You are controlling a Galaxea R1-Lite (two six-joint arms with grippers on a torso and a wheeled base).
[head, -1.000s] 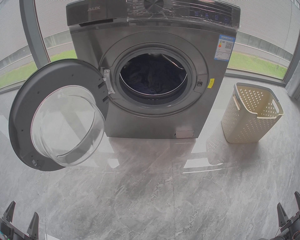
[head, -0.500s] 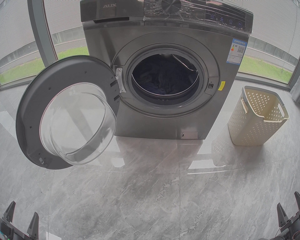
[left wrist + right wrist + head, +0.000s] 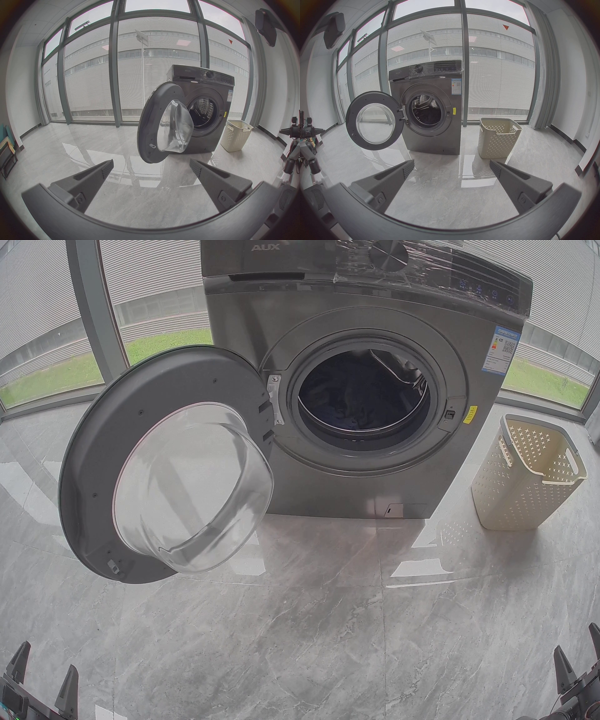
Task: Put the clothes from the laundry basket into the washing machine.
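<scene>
1. On glossy, veined grey stone-look floor (image 3: 312, 646) stands one washing machine (image 3: 350, 496). It is a boxy grey metal front-loader, and its top edge is cut off in the head view.
2. One round door (image 3: 87, 471) stands swung wide open on the robot's left of the drum opening. It has a matte grey rim and a clear, bulging bowl-shaped window.
3. Clothes (image 3: 359, 399) lie inside the drum as a dark crumpled heap. The number of pieces is too hard to make out.
4. One laundry basket (image 3: 522, 496) of cream plastic stands on the floor just beside the machine, on the robot's right. It is rectangular with tapered walls, punched all over with small star-like holes.
5. Left gripper (image 3: 45, 665) sits low at the near left, partly cut off by the picture edge. Its two dark wedge fingers are spread wide with nothing between them.
6. Right gripper (image 3: 576, 646) sits low at the near right, also cut off, with its fingers likewise wide apart and nothing held.
7. Tall window panes (image 3: 44, 334) with grey frames stand behind the machine.
</scene>
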